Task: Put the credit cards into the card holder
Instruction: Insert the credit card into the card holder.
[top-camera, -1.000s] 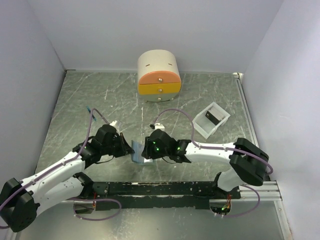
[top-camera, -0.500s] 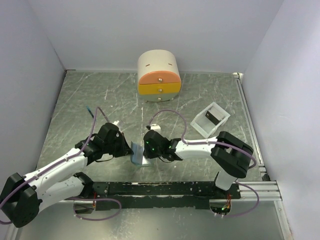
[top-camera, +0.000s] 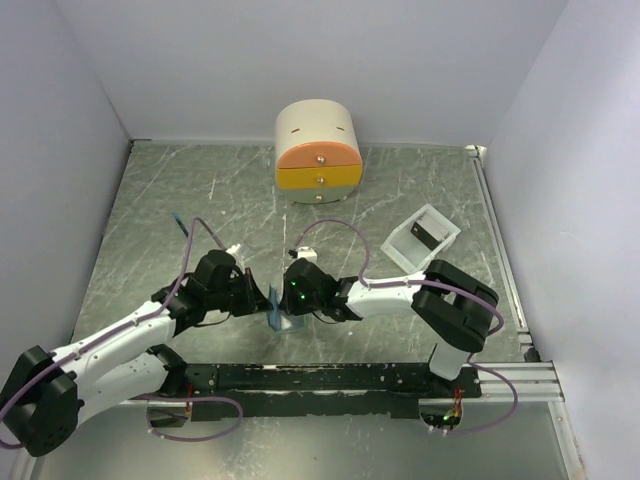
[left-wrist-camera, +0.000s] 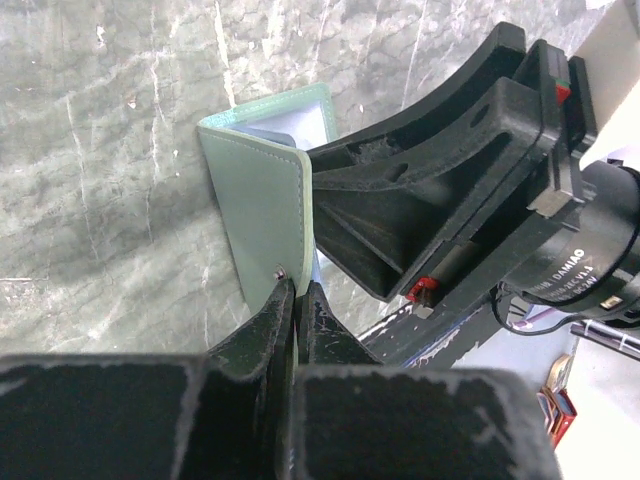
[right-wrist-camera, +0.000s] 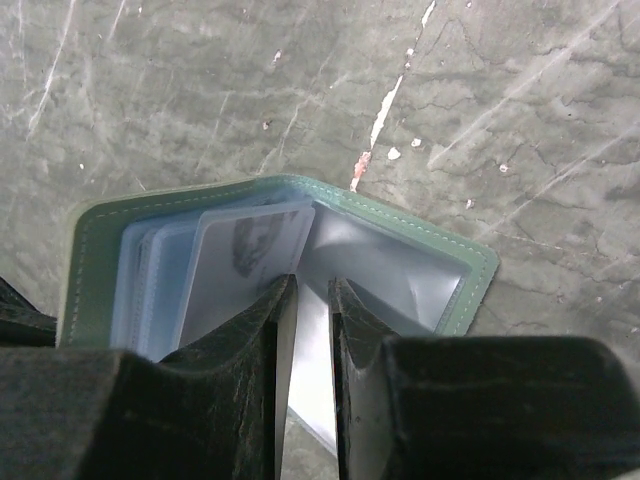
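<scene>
Card holder (top-camera: 274, 309) lay open with one cover lifted near the front of the table (top-camera: 170, 190), between both arms.
Left gripper (left-wrist-camera: 297, 292) was clenched on the green cover's edge. Right gripper (right-wrist-camera: 312, 292) was nearly closed about a pale pocket leaf (right-wrist-camera: 310, 390), its grip unclear. A credit card (top-camera: 425, 236) lay well apart in the white tray (top-camera: 400, 258). Risk: a sideways tug from the right might tear the leaf or slip the cover from that thin pinch.
</scene>
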